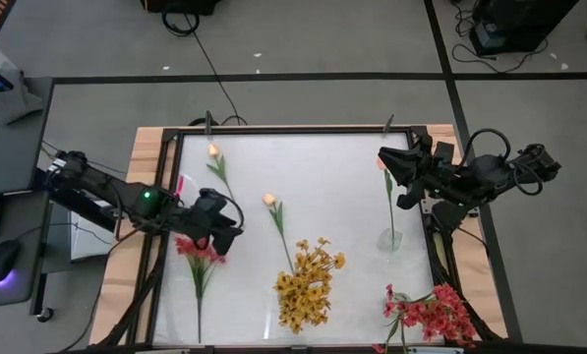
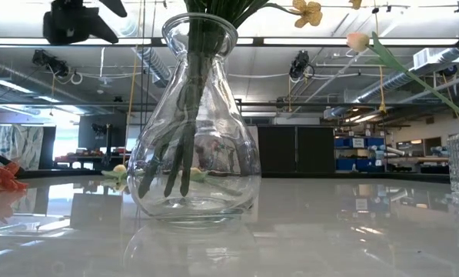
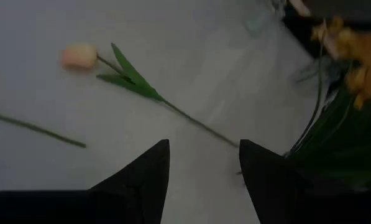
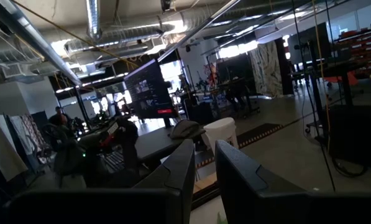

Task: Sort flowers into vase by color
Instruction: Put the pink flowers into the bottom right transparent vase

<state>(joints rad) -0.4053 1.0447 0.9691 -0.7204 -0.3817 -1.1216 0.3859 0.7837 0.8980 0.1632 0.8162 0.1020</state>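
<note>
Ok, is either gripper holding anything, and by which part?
The left gripper is open and holds nothing. The right gripper is beside the bud end of a peach tulip standing in the small vase; whether it grips it cannot be told.

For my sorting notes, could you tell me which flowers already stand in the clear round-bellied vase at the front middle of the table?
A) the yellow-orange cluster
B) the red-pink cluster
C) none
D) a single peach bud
A: the high view shows the yellow-orange cluster at the front middle, and in the low view its green stems stand inside the vase with a yellow bloom above the rim.
</note>
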